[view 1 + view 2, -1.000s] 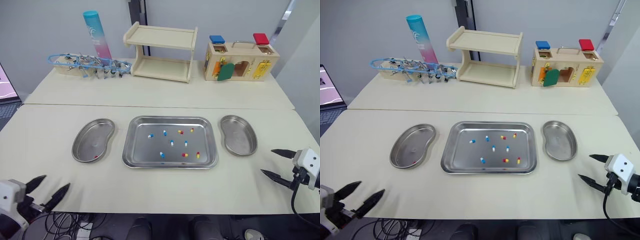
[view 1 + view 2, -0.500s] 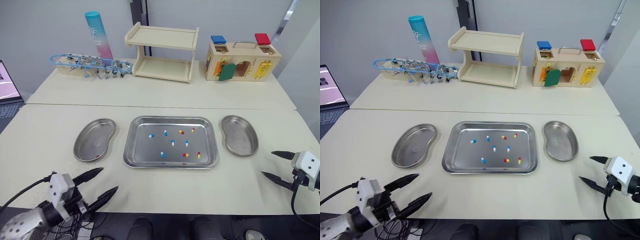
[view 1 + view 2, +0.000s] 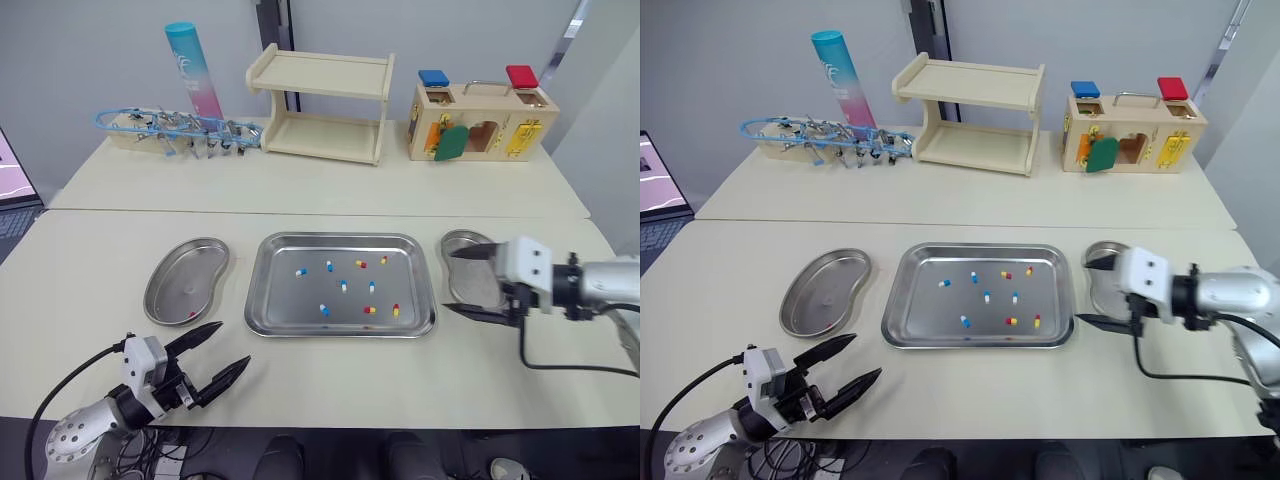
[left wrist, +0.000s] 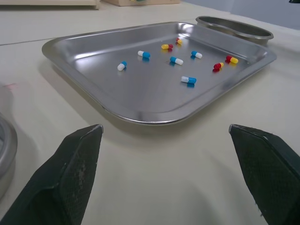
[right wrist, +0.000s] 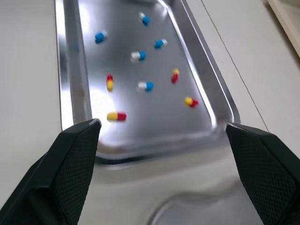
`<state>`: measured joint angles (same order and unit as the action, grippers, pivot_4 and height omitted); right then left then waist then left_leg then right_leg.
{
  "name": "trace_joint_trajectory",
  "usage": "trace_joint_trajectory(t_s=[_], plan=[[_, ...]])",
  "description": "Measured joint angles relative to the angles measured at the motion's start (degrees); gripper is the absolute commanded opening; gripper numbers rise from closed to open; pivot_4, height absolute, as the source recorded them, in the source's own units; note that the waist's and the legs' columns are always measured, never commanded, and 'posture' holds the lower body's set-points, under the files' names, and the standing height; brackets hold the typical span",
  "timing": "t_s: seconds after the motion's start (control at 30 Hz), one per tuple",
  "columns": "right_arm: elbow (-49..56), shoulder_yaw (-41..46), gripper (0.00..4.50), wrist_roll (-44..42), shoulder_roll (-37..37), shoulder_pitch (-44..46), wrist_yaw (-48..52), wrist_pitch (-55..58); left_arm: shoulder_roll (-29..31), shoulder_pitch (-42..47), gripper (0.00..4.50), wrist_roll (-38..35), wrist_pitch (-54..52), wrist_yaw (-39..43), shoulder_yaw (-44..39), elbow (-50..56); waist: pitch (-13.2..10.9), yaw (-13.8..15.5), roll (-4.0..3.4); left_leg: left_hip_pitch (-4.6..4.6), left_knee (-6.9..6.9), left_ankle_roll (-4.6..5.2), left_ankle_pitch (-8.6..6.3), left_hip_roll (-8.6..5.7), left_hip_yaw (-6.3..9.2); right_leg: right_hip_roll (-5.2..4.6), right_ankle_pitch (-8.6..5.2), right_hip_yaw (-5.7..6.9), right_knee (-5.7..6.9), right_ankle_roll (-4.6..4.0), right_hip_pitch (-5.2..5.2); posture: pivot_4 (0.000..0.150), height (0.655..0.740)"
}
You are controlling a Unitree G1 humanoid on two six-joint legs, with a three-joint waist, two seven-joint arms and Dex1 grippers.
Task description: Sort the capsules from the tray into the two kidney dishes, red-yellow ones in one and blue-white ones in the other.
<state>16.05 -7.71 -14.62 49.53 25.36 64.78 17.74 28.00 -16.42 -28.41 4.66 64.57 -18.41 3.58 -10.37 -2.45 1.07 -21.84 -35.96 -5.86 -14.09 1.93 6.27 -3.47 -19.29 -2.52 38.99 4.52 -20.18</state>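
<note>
The left gripper sits low at the table's near edge, its two black fingers spread wide and holding nothing. Just beyond its fingertips and slightly to its left lies the left stainless-steel kidney dish, its long axis running near to far, with a small red speck at its near end. Ahead and to that gripper's right is the rectangular stainless-steel tray, long side across the table. Blue-white capsules and red-yellow capsules lie flat and scattered on it, their long axes pointing in different directions.

The right gripper is also spread and empty. Its fingertips point at the tray's right rim, and the nearest red-yellow capsule lies just inside that rim. It hangs above the right stainless-steel kidney dish.

Well beyond both grippers stand a teal-pink tube, a two-tier wooden shelf and a wooden latch box.
</note>
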Motion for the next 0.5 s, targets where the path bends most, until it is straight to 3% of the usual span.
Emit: trace_joint_trajectory(t_s=[0.03,0.27,0.5], plan=[[0.03,-2.26,4.5,0.55,-1.23,1.75,0.26,0.47,0.09,0.31,4.47,0.22,0.13,0.08,0.54,0.05,-0.02,0.04,-0.02,-0.02,0.01,0.0,0.0,0.0,0.0,0.0,0.0,0.0,0.0,0.0,-0.02,0.15,0.74],[-8.65,-15.85,2.24,8.42,-14.47,18.1,-0.17,4.79,0.68,-1.19,4.5,1.19,2.12,-0.31,2.08,0.69,-0.06,0.34,-0.02,-0.08,0.01,0.0,0.0,0.0,0.07,0.0,0.0,0.07,0.01,0.0,-0.08,0.15,0.74],[-22.76,-23.51,2.24,13.5,-28.25,29.4,-0.87,6.54,0.89,-1.46,4.5,0.78,2.86,-1.64,2.34,3.43,-0.09,-0.07,-0.08,-0.06,0.02,0.0,0.0,0.0,0.11,0.02,0.0,0.06,0.1,-0.02,-0.15,0.15,0.74]])
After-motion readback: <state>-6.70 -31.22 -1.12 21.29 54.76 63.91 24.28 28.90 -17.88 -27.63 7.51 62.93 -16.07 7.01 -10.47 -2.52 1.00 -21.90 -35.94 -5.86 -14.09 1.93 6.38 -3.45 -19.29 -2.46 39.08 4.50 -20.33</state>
